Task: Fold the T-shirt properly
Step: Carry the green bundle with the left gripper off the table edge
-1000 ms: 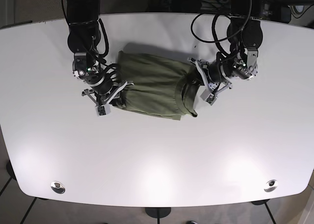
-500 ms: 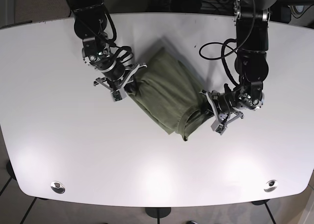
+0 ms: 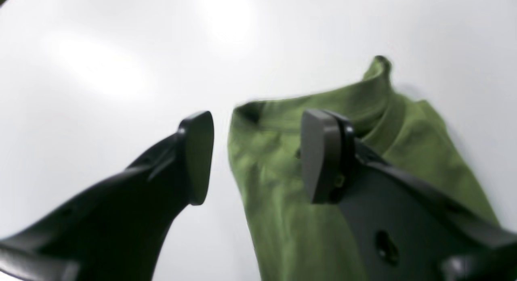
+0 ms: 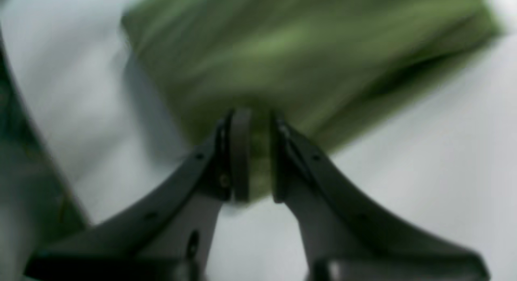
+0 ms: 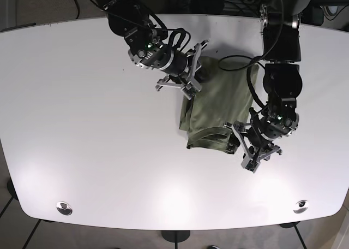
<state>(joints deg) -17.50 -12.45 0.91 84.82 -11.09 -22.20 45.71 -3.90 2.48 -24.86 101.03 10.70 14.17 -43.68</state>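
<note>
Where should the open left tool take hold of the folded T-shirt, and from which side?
Grip the collar-end edge of the T-shirt, which lies flat below the fingers of the open left tool. Come down from above at the table side; this edge looks thick and free, while the right tool pinches the far end.

T-shirt [image 5: 218, 107] is showing as soft matt green cloth, wrinkling near the right gripper [image 4: 255, 156], whose fingers [image 4: 238, 152] are looking like smooth matt black plastic. Left gripper [image 3: 258, 158] pads [image 3: 319, 152] are looking the same. Table [image 5: 82, 150] under both is reading smooth, white, glossy, throwing glare.
</note>
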